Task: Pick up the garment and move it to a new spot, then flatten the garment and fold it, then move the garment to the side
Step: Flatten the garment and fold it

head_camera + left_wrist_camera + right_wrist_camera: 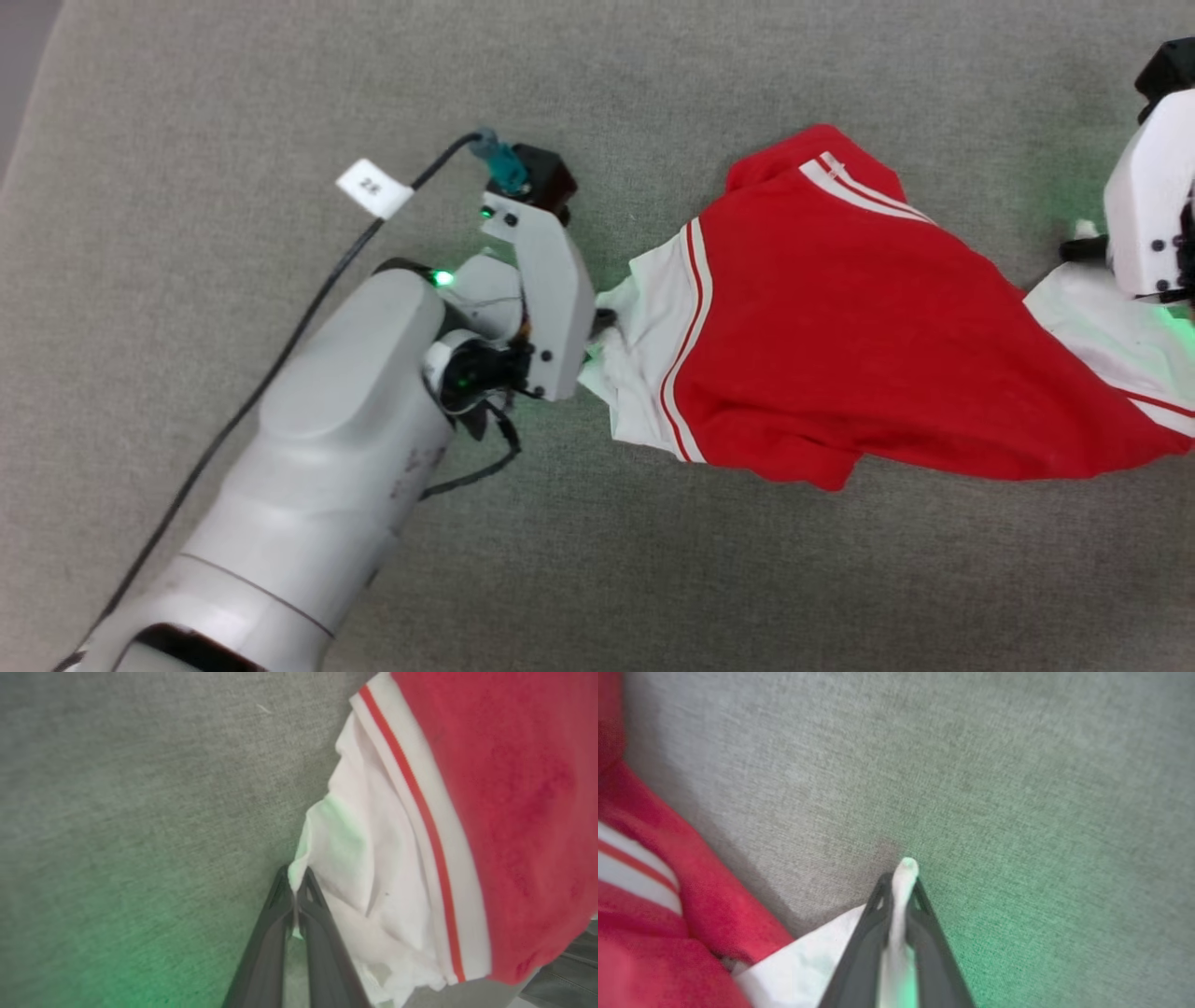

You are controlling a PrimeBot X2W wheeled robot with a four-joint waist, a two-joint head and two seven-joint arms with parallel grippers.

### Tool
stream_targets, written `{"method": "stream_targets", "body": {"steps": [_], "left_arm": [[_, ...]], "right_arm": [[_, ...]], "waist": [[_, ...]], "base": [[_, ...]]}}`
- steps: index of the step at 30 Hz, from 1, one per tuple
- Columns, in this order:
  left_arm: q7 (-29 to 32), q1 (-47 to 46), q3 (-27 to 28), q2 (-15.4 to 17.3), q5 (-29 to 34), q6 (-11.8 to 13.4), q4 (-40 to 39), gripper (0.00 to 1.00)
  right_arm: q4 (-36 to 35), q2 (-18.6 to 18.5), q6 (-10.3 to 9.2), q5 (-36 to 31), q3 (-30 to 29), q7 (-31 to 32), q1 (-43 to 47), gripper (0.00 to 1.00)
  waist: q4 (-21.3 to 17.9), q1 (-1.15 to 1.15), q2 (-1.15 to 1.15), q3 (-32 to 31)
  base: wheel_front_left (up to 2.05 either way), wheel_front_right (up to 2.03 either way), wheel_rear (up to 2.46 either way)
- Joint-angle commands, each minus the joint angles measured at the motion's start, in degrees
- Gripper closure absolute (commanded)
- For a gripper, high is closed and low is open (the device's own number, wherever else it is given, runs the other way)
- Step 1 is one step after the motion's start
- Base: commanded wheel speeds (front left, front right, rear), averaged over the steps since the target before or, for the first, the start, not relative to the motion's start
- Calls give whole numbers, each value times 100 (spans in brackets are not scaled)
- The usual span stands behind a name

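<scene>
— Where's the garment (840, 345)?
— Over the grey cloth surface (653, 75), strung between both grippers. The left gripper (295, 882) pinches one white end and the right gripper (903, 882) pinches the other.
— Any writing?
— A white tag (373, 188) on the black cable (308, 308); it looks like "28".

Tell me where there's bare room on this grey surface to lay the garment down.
Free: the wide grey surface below the garment, right of the left forearm; also the strip above it, right of the tag. Crowded: along the cable and forearm, and where the left tool and right tool pinch the white ends.
</scene>
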Motion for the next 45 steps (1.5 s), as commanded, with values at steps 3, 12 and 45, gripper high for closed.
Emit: {"method": "stream_targets", "body": {"steps": [3,12,45], "left_arm": [[-28,140,-71,388,6,109,403,100],[-233,-561,-43,562,22,67,720,100],[-1932,-1767,-98,1562,809,336,1597,100]], "right_arm": [[190,134,-5,-55,33,-157,68,100],[327,365,-5,-149,-99,-1054,-312,100],[2131,665,-7,-793,-92,-4450,-1316,100]], "waist": [[-108,0,0,-201],[-452,0,0,-873],[-1293,0,0,-2722]], "base": [[0,0,0],[0,0,0],[0,0,0]]}}
